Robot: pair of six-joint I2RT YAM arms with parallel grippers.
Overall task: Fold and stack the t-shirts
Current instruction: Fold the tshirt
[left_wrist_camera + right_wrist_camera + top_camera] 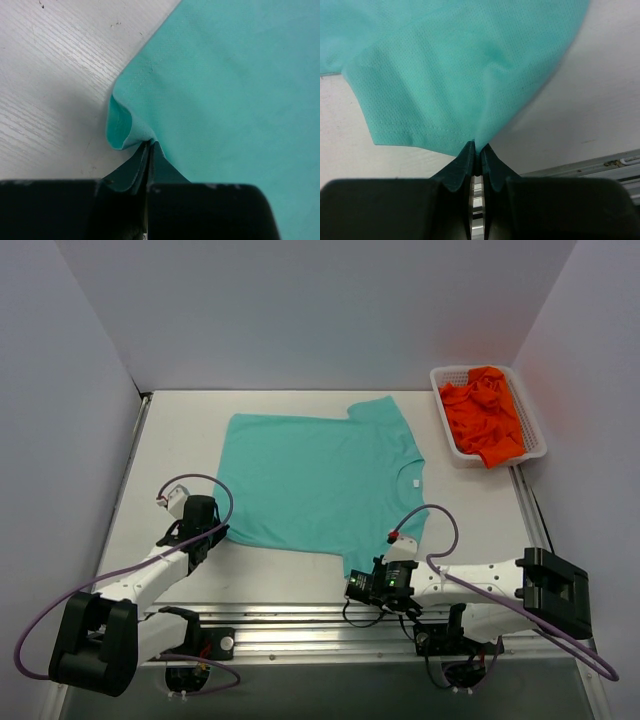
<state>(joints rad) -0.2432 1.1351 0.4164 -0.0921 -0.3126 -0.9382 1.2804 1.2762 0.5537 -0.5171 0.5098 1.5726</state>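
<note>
- The white table [180, 440] is walled on its left, far and right sides. Bare surface is seen along the left edge, along the far edge, and between the shirt's neck and the right edge. Little room is left at the near edge.
- The teal-green t-shirt [310, 480] is spread flat at the middle of the table. Its long axis is laid from left to right, with the hem turned toward the left edge and the neck toward the right edge. One sleeve is pointed at the far edge, the other at the near edge.
- A white basket [535, 430] is set at the far right corner, well apart from the teal shirt.
- The orange t-shirts [485, 415] are bunched inside it, unfolded.
- The left gripper [149, 146] is closed on the near left hem corner, where the cloth is curled up off the table.
- The right gripper [476, 147] is clamped on the hem of the near sleeve, just beside the near edge.
- A small white neck label [408, 481] is seen; no writing can be read on it.
</note>
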